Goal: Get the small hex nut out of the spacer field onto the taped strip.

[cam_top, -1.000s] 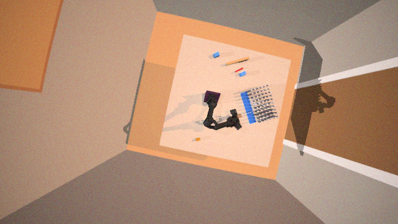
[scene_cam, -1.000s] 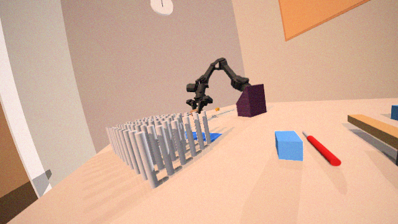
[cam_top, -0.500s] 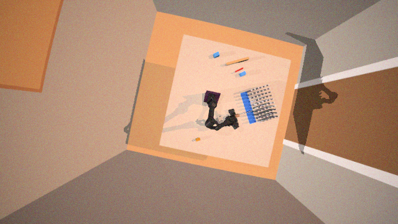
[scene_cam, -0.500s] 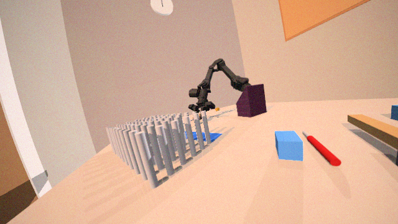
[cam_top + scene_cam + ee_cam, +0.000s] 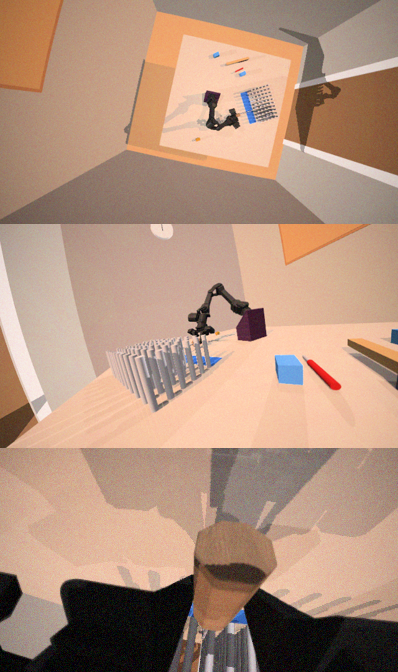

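Arm (image 5: 212, 112) (image 5: 228, 296) is seen as matte blk all over, w/ slim links & chunky, rounded joints. Blocky blk parts are seen at hand (image 5: 237, 115) (image 5: 201, 335) (image 5: 219, 583). Base (image 5: 216, 93) (image 5: 257, 324) is coloured dk purple, wedge-shaped, w/ sloped face.

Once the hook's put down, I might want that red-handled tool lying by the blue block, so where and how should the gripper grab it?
Probably mid-handle on the red-handled tool, from above, fingers across its long, slim, flat-lying handle.

1 white clock (image 5: 161, 231) hangs on the wall (image 5: 149, 280).
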You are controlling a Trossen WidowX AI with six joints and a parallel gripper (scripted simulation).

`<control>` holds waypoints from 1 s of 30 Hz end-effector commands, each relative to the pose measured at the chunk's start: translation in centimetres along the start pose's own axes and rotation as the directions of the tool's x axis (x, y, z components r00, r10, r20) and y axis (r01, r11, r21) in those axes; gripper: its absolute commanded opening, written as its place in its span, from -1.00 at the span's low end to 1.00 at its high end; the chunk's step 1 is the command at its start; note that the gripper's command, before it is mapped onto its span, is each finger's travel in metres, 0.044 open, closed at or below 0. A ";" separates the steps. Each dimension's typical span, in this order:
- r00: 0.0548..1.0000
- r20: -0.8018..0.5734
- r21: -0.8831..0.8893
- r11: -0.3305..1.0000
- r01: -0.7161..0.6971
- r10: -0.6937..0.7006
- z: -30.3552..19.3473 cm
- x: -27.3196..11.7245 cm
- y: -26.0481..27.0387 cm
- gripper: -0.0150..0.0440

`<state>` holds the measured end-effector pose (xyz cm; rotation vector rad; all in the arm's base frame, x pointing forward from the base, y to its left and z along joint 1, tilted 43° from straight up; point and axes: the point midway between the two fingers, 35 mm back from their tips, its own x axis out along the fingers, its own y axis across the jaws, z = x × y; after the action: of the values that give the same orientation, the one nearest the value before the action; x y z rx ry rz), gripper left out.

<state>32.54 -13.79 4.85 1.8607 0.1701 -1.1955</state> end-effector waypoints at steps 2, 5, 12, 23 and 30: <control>1.000 -0.003 0.004 1.000 -0.005 0.005 -0.5 0.2 0.2 -0.49; 1.000 -0.003 0.004 1.000 -0.006 0.006 -0.6 0.3 0.2 -0.49; 1.000 -0.003 0.005 1.000 -0.006 0.006 -1.0 0.6 0.3 -0.49; 1.000 -0.004 0.006 1.000 -0.006 0.006 -1.6 1.0 0.3 -0.49; 1.000 -0.004 0.006 1.000 -0.006 0.006 -2.0 1.3 0.3 -0.49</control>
<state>34.32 -13.04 4.17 1.8629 0.1686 -1.1960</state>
